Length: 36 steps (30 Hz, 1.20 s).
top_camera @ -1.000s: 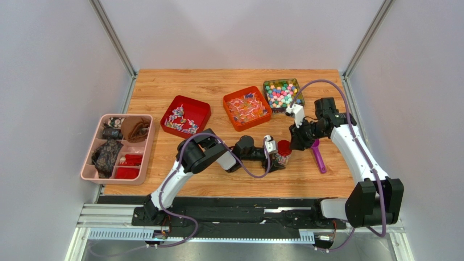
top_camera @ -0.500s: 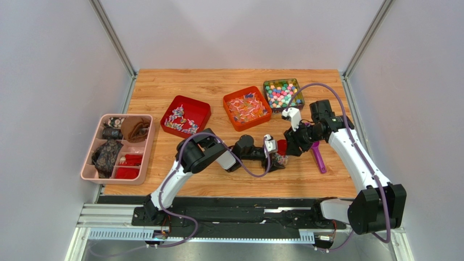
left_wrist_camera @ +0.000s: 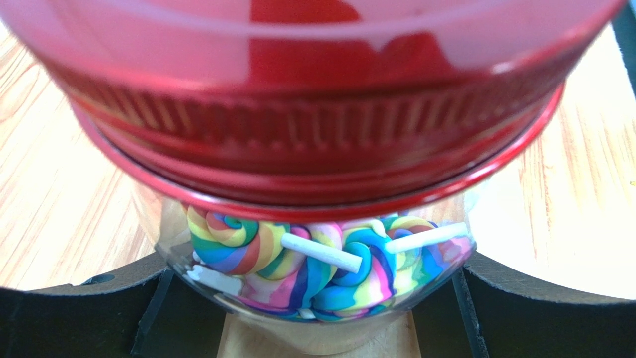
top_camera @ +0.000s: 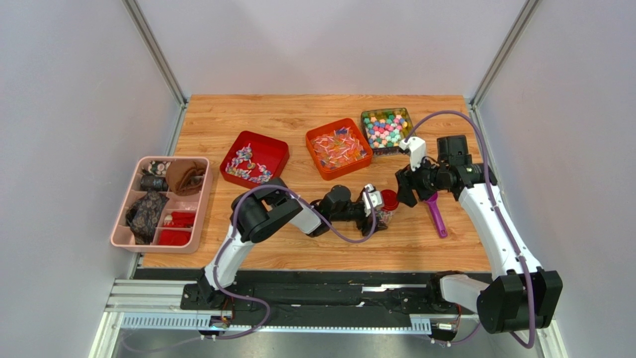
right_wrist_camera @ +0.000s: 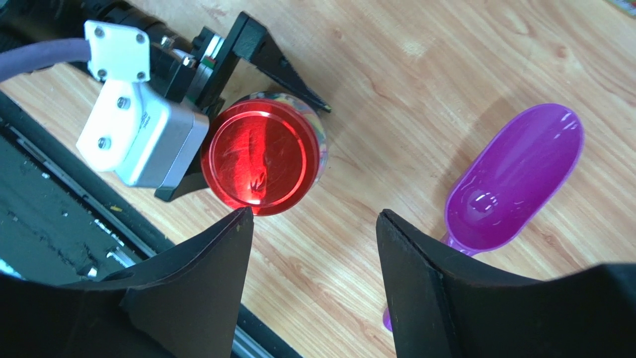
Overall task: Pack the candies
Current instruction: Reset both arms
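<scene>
Nearest the arm bases, the left gripper (top_camera: pixel 378 208) is lying low over the wooden table (top_camera: pixel 298 250), its black fingers closing on either side of a small glass jar (top_camera: pixel 386 215) and holding it upright. A round red lid (right_wrist_camera: pixel 257 158) is sitting on top of the jar. Through the glass, the left wrist view is showing some of the candies (left_wrist_camera: pixel 298 261): rainbow swirl lollipops striped in blue, pink, yellow and green, with short white sticks, crowding together just under the lid's rim.

Just beyond and to the right, the right gripper (right_wrist_camera: pixel 313 224) is hovering above the jar with its jaws standing well apart and nothing between them. A purple scoop (right_wrist_camera: pixel 515 179) is lying bowl-up on the table to the right of the jar, apart from it.

At the left edge, a pink divided organizer (top_camera: pixel 117 233) is holding dark and red items too small to tell.

Farther back, three trays are sitting in a row. The red tray (top_camera: pixel 276 149) is carrying twist-wrapped candies (top_camera: pixel 246 165) in purple, white, pink and blue. The orange tray (top_camera: pixel 316 165) is holding pale pink and white pieces (top_camera: pixel 340 147). Farthest right, the clear tray (top_camera: pixel 408 118) is brimming with small round sweets (top_camera: pixel 384 130) in pastel colours.
</scene>
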Motion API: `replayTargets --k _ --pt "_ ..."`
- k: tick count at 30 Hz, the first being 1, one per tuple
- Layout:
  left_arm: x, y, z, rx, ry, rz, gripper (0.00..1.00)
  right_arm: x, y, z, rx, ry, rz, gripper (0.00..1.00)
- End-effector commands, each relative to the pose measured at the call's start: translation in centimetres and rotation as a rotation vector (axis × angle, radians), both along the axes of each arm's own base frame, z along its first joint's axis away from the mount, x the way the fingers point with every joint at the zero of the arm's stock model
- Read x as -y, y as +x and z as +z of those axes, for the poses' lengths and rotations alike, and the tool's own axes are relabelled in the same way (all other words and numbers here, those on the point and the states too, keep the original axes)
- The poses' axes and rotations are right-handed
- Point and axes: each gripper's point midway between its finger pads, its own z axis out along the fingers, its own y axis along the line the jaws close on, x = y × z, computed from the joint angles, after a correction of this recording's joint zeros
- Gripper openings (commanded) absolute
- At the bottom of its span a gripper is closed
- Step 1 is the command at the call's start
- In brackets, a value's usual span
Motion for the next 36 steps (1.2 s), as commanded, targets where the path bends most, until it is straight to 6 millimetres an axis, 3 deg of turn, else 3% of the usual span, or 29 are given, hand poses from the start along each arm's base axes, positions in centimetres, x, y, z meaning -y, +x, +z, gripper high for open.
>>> replayTargets --k 1,7,9,10,11,12,13,15,16,17,24,27,28,34,36 --pt "-3.5 -0.4 -4.7 -0.088 0.183 0.117 0.08 0.4 0.9 1.1 0.082 -0.006 -0.041 0.66" --pt "-5.2 0.1 -5.7 -0.118 0.212 0.22 0.09 0.6 0.9 1.2 0.103 -0.01 -0.049 0.67" --pt "-6.1 0.3 -6.1 -0.122 0.227 0.262 0.16 0.7 0.8 1.1 0.106 -0.012 -0.049 0.68" --pt "-6.2 0.4 -6.0 -0.121 0.227 0.265 0.22 0.7 0.8 1.1 0.109 -0.014 -0.049 0.68" --pt "-6.3 0.4 -6.1 -0.128 0.241 0.269 0.39 0.7 0.9 1.2 0.112 -0.016 -0.049 0.68" --pt "-6.4 0.4 -6.1 -0.129 0.248 0.275 0.47 0.7 0.9 1.2 0.115 -0.015 -0.049 0.68" --pt "-6.5 0.5 -6.0 -0.126 0.248 0.279 0.61 0.7 0.9 1.1 0.114 -0.018 -0.051 0.68" --pt "-6.7 0.5 -6.0 -0.154 0.243 0.288 0.78 0.8 0.8 1.1 0.118 -0.02 -0.055 0.68" --pt "-6.8 0.5 -6.0 -0.158 0.245 0.289 0.95 0.9 0.8 1.1 0.121 -0.022 -0.057 0.68" --pt "-6.7 0.5 -5.8 -0.163 0.243 0.284 0.99 0.9 0.8 1.1 0.126 -0.023 -0.058 0.69" --pt "-7.6 0.3 -4.5 -0.196 0.214 0.247 0.99 0.1 0.7 0.4 0.085 0.007 -0.034 0.7" --pt "-8.3 0.2 -3.1 -0.179 0.173 0.232 0.99 0.0 0.8 0.3 0.075 0.006 -0.032 0.7" --pt "-8.3 0.5 -1.9 -0.157 0.148 0.23 0.99 0.0 0.8 0.3 0.075 0.005 -0.034 0.7" --pt "-10.3 -0.6 0.6 -0.115 0.121 0.162 0.99 0.1 0.7 0.5 0.082 0.005 -0.036 0.71" --pt "-10.9 -1.8 0.7 -0.123 0.131 0.107 0.99 0.1 0.7 0.6 0.087 0.006 -0.038 0.71"
